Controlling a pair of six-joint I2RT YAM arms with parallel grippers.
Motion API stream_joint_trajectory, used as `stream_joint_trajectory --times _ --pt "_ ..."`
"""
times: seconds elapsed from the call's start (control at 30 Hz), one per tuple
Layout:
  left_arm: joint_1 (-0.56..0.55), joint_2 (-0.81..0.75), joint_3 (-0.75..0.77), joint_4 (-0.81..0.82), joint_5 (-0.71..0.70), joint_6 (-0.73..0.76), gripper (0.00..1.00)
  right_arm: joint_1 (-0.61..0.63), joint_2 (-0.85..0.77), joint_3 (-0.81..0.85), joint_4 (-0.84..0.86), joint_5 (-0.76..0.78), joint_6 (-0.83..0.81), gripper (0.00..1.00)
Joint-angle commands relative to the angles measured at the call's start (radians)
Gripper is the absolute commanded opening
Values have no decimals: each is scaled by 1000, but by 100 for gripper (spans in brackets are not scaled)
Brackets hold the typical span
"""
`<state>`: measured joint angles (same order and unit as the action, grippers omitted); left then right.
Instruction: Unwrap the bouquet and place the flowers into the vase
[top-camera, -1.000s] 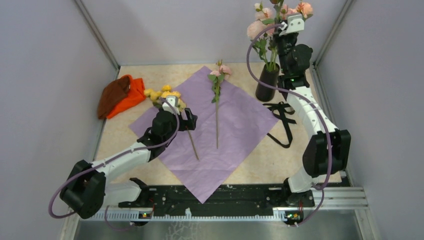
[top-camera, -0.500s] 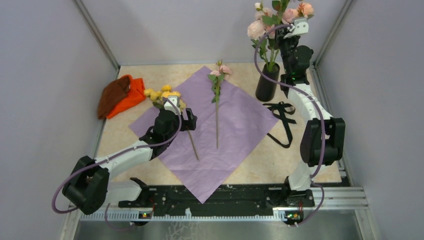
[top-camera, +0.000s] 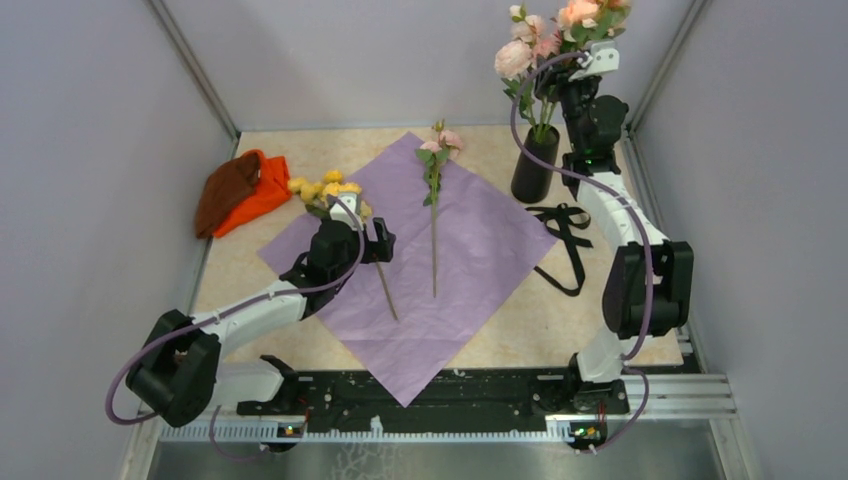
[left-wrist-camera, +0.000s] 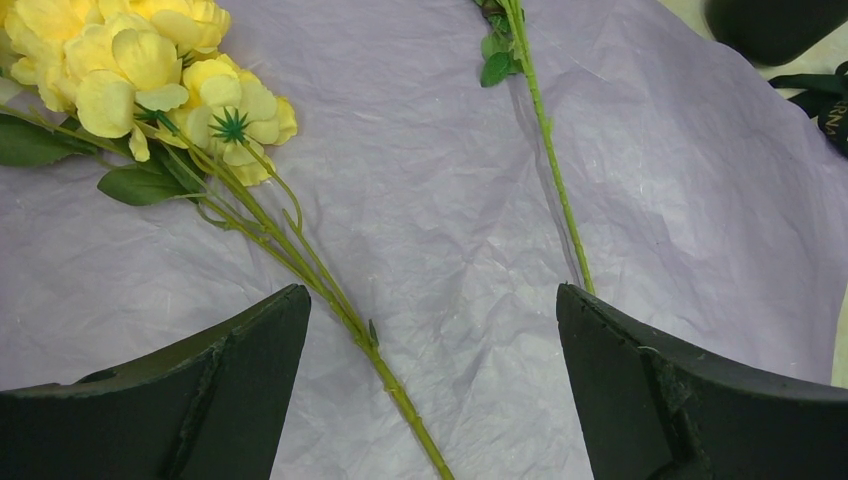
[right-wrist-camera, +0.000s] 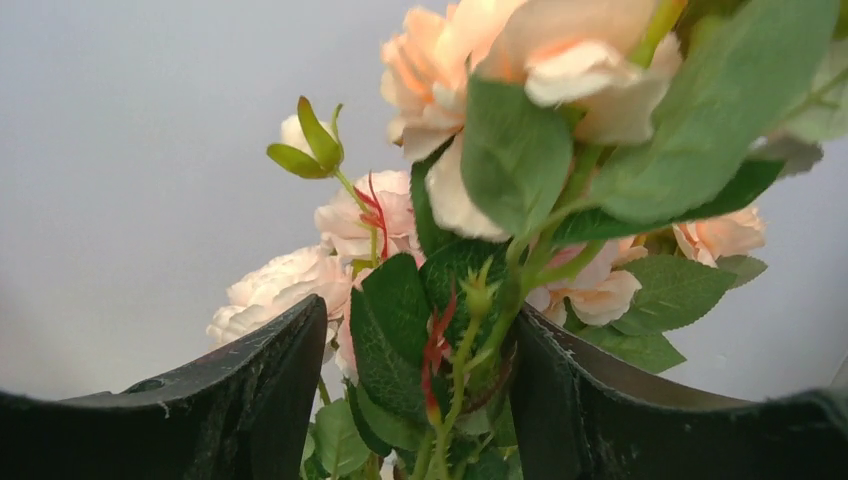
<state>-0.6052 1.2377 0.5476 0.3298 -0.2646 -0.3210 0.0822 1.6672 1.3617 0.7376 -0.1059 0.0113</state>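
Two are left on the flat paper (top-camera: 485, 250), the pink flower (top-camera: 434, 200) and the yellow flower (left-wrist-camera: 140, 60) under the wide-apart left pincer (left-wrist-camera: 430, 385), while the other flowers (top-camera: 545, 40) stand in the vase (top-camera: 533, 165), right pincer (right-wrist-camera: 415, 400) parted around their stems.

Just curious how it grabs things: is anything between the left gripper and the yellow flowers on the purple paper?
Nothing visible does. The left gripper hangs open just above the stem of the yellow flowers, with purple paper and the pink flower's stem beside it.
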Motion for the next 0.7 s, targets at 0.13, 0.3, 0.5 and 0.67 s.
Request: stream_joint_trajectory --times 0.13,0.3,0.5,0.67 --pt "-4 10 17 18 37 -18 99 -5 -148 -42 58 20 -34 63" --pt "-4 14 13 21 54 -26 99 -6 -198 -134 84 41 -41 63" --pt "-4 -3 11 8 57 -21 99 -6 -175 -158 80 41 -45 62" --pt "-4 -3 7 3 45 -15 99 -5 -169 -199 124 57 -44 62"
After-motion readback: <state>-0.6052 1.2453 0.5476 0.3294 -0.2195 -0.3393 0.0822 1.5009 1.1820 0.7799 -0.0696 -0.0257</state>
